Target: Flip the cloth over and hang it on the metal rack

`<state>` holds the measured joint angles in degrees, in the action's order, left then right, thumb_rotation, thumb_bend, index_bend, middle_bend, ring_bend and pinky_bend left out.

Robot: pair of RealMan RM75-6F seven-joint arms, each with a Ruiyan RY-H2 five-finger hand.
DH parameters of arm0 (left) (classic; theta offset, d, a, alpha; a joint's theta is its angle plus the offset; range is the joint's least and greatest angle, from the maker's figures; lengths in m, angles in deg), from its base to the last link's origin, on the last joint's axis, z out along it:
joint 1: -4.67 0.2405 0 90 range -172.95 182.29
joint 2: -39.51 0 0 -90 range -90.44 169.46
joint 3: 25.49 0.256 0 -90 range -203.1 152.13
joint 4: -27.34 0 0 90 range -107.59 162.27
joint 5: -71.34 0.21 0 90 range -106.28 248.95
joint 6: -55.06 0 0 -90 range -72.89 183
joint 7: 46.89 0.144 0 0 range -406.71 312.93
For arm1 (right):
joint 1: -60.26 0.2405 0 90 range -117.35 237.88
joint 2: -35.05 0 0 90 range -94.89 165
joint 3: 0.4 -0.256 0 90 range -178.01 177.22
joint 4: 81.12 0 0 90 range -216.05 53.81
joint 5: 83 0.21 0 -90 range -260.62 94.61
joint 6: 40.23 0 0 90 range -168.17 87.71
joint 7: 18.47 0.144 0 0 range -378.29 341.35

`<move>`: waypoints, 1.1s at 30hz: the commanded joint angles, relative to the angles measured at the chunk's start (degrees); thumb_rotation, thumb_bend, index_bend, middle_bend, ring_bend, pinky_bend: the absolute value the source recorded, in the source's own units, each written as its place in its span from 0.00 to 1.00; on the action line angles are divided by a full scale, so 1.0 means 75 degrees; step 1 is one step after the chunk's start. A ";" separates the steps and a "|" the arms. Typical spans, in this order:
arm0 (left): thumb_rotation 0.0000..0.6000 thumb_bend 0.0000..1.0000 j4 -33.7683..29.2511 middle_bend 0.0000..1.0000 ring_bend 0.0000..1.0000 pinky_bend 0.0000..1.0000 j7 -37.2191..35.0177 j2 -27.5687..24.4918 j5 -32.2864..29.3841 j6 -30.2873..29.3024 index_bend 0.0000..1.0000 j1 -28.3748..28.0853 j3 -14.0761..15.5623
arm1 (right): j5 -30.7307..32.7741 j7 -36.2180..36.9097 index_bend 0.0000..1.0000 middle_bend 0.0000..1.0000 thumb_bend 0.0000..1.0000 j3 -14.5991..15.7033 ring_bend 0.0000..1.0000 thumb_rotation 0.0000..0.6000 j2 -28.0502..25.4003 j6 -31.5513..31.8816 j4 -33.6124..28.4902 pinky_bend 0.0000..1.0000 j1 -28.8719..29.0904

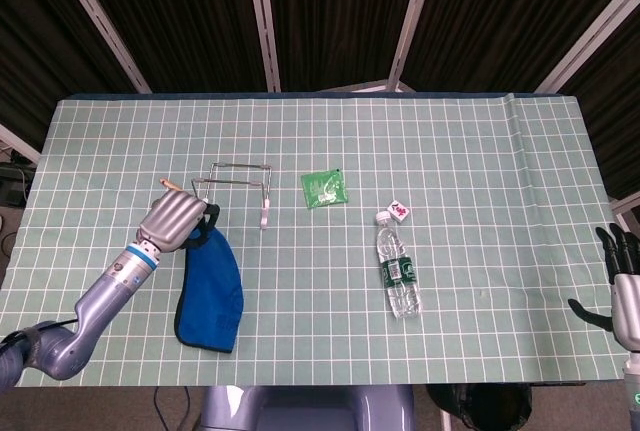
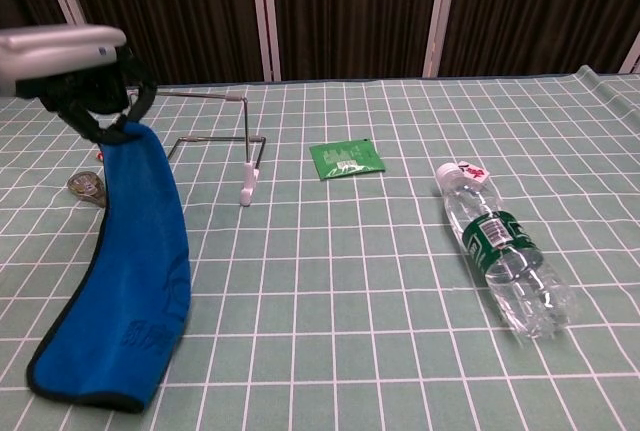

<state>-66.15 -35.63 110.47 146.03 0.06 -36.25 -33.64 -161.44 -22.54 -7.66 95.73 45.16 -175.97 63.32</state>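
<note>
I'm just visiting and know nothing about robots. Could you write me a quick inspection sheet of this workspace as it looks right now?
Surface: table under a green mat with a white grid, lying flat.
Job's things: blue cloth lifted by one end, its lower end trailing near the table's front edge; metal rack standing bare behind it.
Clutter: plastic bottle lying on its side; green packet flat; a small round metal object and a small brown stick near the rack.
Hands: left hand holds the cloth's top end; right hand off the table's right edge, fingers apart, holding nothing.
Cables: a black one seen at the left arm.
Surroundings: dark curtain behind pale struts.
</note>
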 commanded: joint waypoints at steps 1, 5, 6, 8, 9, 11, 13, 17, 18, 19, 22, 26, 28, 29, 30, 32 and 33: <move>1.00 1.00 -0.1004 0.97 0.95 1.00 0.1056 -0.0882 -0.0160 -0.0664 0.77 0.0156 -0.0323 | -0.0026 0.0058 0.00 0.00 0.00 -0.0001 0.00 1.00 -0.0036 0.0033 -0.0034 0.00 -0.0023; 1.00 1.00 -0.1785 0.97 0.95 1.00 0.2001 -0.1513 -0.0448 -0.0927 0.78 0.0177 -0.0470 | -0.0091 0.0129 0.00 0.00 0.00 0.0003 0.00 1.00 -0.0090 0.0078 -0.0087 0.00 -0.0043; 1.00 1.00 -0.1967 0.97 0.95 1.00 0.2213 -0.1662 -0.0564 -0.0993 0.78 0.0170 -0.0531 | -0.0104 0.0149 0.00 0.00 0.00 0.0007 0.00 1.00 -0.0102 0.0084 -0.0097 0.00 -0.0049; 1.00 1.00 -0.2124 0.97 0.95 1.00 0.2451 -0.1809 -0.0668 -0.1088 0.79 0.0153 -0.0607 | -0.0115 0.0181 0.00 0.00 0.00 0.0010 0.00 1.00 -0.0118 0.0091 -0.0107 0.00 -0.0057; 1.00 1.00 -0.2198 0.97 0.95 1.00 0.2585 -0.1896 -0.0724 -0.1141 0.79 0.0138 -0.0656 | -0.0119 0.0209 0.00 0.00 0.00 0.0007 0.00 1.00 -0.0129 0.0097 -0.0111 0.00 -0.0061; 1.00 1.00 -0.2268 0.97 0.95 1.00 0.2797 -0.2024 -0.0793 -0.1187 0.80 0.0076 -0.0743 | -0.0127 0.0253 0.00 0.00 0.00 0.0000 0.00 1.00 -0.0148 0.0109 -0.0112 0.00 -0.0067; 1.00 1.00 -0.2205 0.98 0.95 1.00 0.2981 -0.2072 -0.0793 -0.1193 0.80 -0.0031 -0.0831 | -0.0136 0.0277 0.00 0.00 0.00 -0.0002 0.00 1.00 -0.0158 0.0110 -0.0114 0.00 -0.0066; 1.00 1.00 -0.1627 0.98 0.95 1.00 0.3377 -0.1837 -0.0624 -0.1080 0.81 -0.0423 -0.0969 | -0.0151 0.0309 0.00 0.00 0.00 -0.0004 0.00 1.00 -0.0165 0.0110 -0.0108 0.00 -0.0064; 1.00 1.00 -0.1499 0.98 0.95 1.00 0.3360 -0.1750 -0.0624 -0.1028 0.81 -0.0504 -0.1001 | -0.0154 0.0318 0.00 0.00 0.00 -0.0006 0.00 1.00 -0.0166 0.0115 -0.0107 0.00 -0.0066; 1.00 1.00 -0.1376 0.98 0.95 1.00 0.3326 -0.1666 -0.0619 -0.0979 0.81 -0.0579 -0.1029 | -0.0148 0.0330 0.00 0.00 0.00 -0.0009 0.00 1.00 -0.0169 0.0119 -0.0106 0.00 -0.0070; 1.00 1.00 -0.0878 0.98 0.95 1.00 0.3196 -0.1381 -0.0592 -0.0733 0.81 -0.0854 -0.1083 | -0.0094 0.0352 0.00 0.00 0.00 -0.0030 0.00 1.00 -0.0177 0.0111 -0.0087 0.00 -0.0075; 1.00 1.00 -0.0318 0.98 0.95 1.00 0.3020 -0.1123 -0.0564 -0.0407 0.81 -0.1150 -0.1093 | -0.0002 0.0358 0.00 0.00 0.00 -0.0058 0.00 1.00 -0.0167 0.0052 -0.0039 0.00 -0.0058; 1.00 1.00 -0.0075 0.98 0.95 1.00 0.2987 -0.1034 -0.0587 -0.0265 0.81 -0.1280 -0.1094 | 0.0052 0.0351 0.00 0.00 0.00 -0.0072 0.00 1.00 -0.0156 0.0008 -0.0013 0.00 -0.0043; 1.00 1.00 -0.0008 0.98 0.95 1.00 0.2986 -0.1015 -0.0586 -0.0230 0.81 -0.1316 -0.1092 | 0.0066 0.0348 0.00 0.00 0.00 -0.0076 0.00 1.00 -0.0154 -0.0002 -0.0007 0.00 -0.0040; 1.00 1.00 0.0070 0.98 0.95 1.00 0.2991 -0.0996 -0.0588 -0.0186 0.81 -0.1357 -0.1089 | 0.0083 0.0347 0.00 0.00 0.00 -0.0082 0.00 1.00 -0.0152 -0.0012 -0.0001 0.00 -0.0036; 1.00 1.00 0.0326 0.98 0.94 1.00 0.2992 -0.0933 -0.0602 -0.0019 0.81 -0.1497 -0.1092 | 0.0124 0.0342 0.00 0.00 0.00 -0.0095 0.00 1.00 -0.0144 -0.0034 0.0015 0.00 -0.0029; 1.00 1.00 0.0423 0.98 0.94 1.00 0.2972 -0.0906 -0.0595 0.0040 0.81 -0.1550 -0.1094 | 0.0135 0.0339 0.00 0.00 0.00 -0.0099 0.00 1.00 -0.0142 -0.0041 0.0020 0.00 -0.0026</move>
<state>-64.08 -13.15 103.18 141.58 -0.51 -47.07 -41.80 -160.44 -19.98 -8.39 94.65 44.87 -175.85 63.11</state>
